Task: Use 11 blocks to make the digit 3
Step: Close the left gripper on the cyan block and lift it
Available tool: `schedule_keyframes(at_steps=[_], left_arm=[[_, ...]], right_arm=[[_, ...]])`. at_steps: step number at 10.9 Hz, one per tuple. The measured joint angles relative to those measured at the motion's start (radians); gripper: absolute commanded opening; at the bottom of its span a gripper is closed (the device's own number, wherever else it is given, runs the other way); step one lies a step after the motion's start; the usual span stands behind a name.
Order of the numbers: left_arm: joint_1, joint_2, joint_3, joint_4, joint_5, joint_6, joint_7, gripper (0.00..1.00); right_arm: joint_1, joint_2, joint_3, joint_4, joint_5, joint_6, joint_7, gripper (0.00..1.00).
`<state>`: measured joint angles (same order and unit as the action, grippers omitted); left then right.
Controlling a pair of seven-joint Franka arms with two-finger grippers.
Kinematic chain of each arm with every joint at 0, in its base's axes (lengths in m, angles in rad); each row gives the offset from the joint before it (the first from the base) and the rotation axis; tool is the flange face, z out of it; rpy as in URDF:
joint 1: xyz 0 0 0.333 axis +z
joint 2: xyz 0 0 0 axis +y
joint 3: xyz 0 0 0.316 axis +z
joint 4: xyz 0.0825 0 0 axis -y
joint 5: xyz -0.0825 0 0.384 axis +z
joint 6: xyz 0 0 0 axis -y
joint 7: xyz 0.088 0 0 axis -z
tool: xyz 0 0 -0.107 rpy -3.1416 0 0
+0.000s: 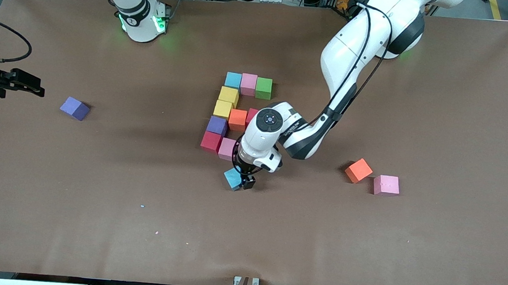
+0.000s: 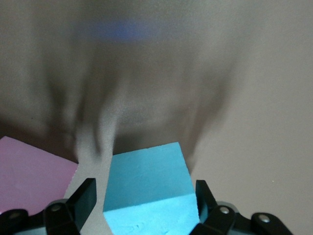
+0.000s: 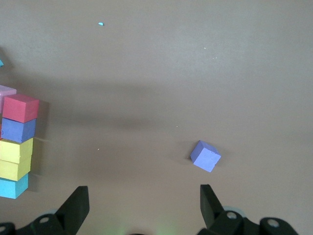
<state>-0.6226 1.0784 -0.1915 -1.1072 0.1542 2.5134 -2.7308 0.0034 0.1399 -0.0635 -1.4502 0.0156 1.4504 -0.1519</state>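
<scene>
The left gripper (image 1: 243, 181) is seen low over the table (image 1: 94, 216), right at a light blue block (image 1: 233, 178) that sits just nearer the front camera than the rest of the figure. In the left wrist view that same light blue block (image 2: 149, 188) is framed between the two fingers (image 2: 80, 200); a thin gap can be made out on at least one side, so a firm grip can't be confirmed, and honestly whether it's clamped or just bracketed can't be told.

The digit so far is laid out mid-table: a top row of light blue (image 1: 233, 80), pink (image 1: 248, 83) and green (image 1: 263, 88), then two yellow cubes (image 1: 226, 102) running down, an orange cube (image 1: 237, 119) beside the lower yellow, a purple cube (image 1: 217, 124), a red cube (image 1: 211, 141) and a pink cube (image 1: 226, 149) beside it. Another red block is partly hidden by the left arm next to the orange one.

Loose ones are spotted too: a purple block (image 1: 75, 108) toward the right arm's end, and an orange block (image 1: 359, 170) with a pink block (image 1: 386, 185) just beside it toward the left arm's end.

The right gripper (image 1: 25, 83) is parked at the edge of the table, waiting, fingers spread wide with nothing between them
</scene>
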Motion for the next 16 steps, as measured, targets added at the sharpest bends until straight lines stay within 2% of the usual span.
schedule_keyframes(at_steps=[7, 8, 10, 12, 14, 15, 16], left_arm=[[0.008, -0.003, 0.001, 0.008, 0.0, 0.007, 0.0, 0.79], [0.008, -0.003, 0.001, 0.009, 0.0, 0.007, 0.0, 0.71], [0.008, -0.003, 0.001, 0.01, 0.0, 0.008, 0.0, 0.41], [0.008, -0.005, 0.001, 0.011, 0.0, 0.008, 0.0, 0.2], [0.008, -0.005, 0.0, 0.011, 0.0, 0.008, 0.001, 0.05], [0.008, -0.006, 0.001, 0.012, 0.0, 0.009, 0.001, 0.0], [0.009, -0.008, 0.001, 0.012, 0.0, 0.009, 0.002, 0.0]], right_arm=[[0.0, 0.0, 0.0, 0.0, 0.0, -0.001, 0.0, 1.0], [0.0, 0.0, 0.0, 0.0, 0.0, -0.001, 0.0, 1.0], [0.0, 0.0, 0.0, 0.0, 0.0, -0.001, 0.0, 1.0], [0.0, 0.0, 0.0, 0.0, 0.0, -0.002, 0.0, 1.0], [0.002, 0.0, 0.0, 0.0, 0.0, -0.003, 0.0, 1.0], [0.005, 0.0, 0.0, 0.0, 0.0, -0.003, 0.0, 1.0], [0.007, 0.0, 0.0, 0.0, 0.0, -0.003, 0.0, 1.0]])
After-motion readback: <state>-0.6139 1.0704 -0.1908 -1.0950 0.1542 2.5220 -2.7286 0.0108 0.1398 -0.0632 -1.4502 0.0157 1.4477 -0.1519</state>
